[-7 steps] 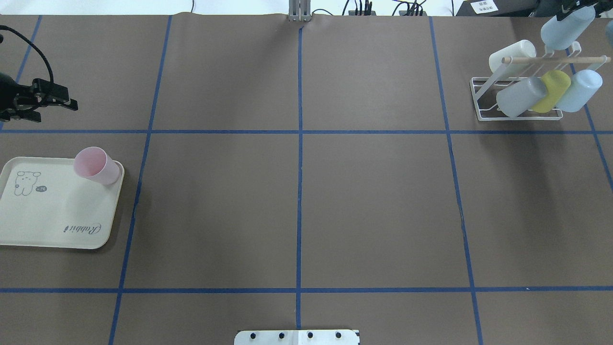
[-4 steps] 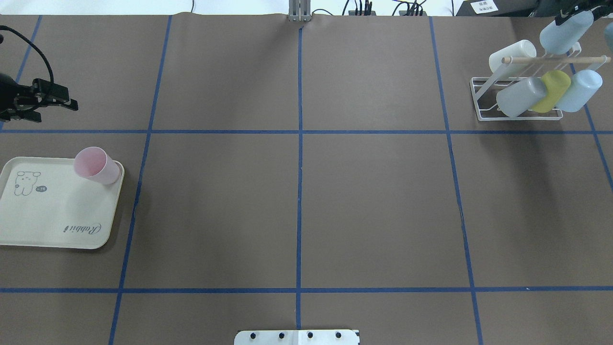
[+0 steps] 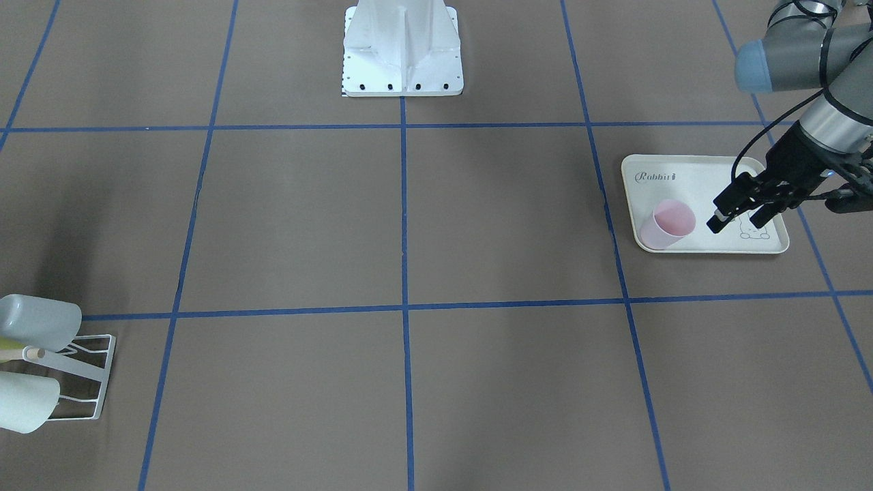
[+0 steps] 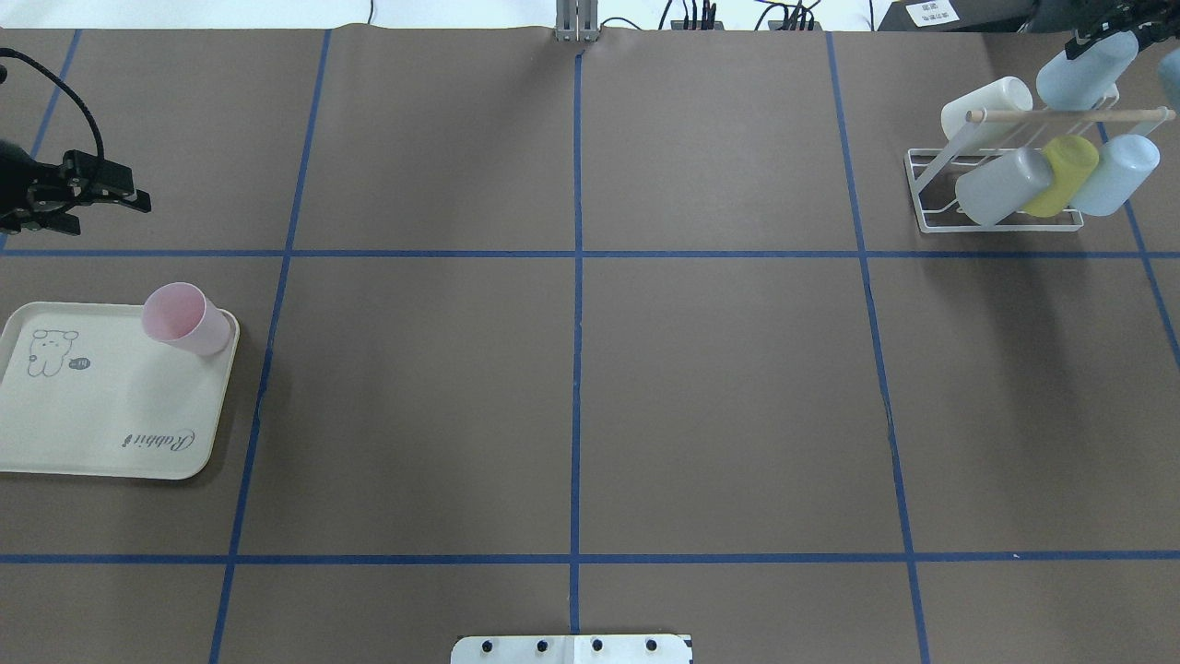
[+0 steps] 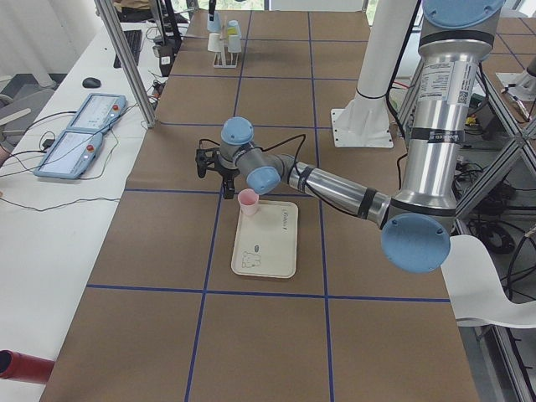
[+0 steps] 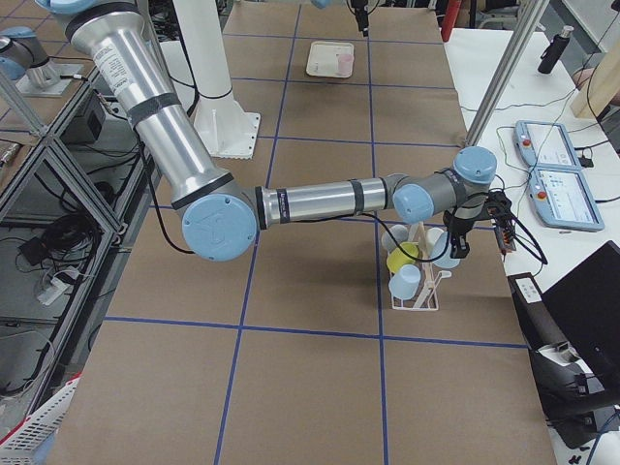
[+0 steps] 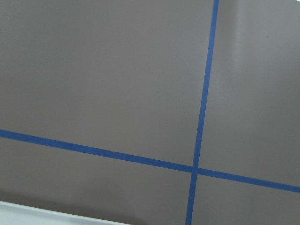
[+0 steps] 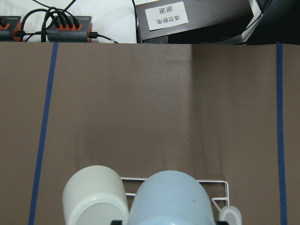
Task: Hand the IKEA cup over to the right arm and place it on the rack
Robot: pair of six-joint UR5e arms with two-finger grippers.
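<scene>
Smooth tapered pale-blue cup clenched by right gripper over far-right white wire rack; left gripper spread, empty.

Left arm and right arm: silver-grey tubes, light blue joint caps. Printed label noted on the left arm's upper tube. Left tool: black, with a black cable looping behind it. Base pedestal: white, with dark screws along its edge.
</scene>
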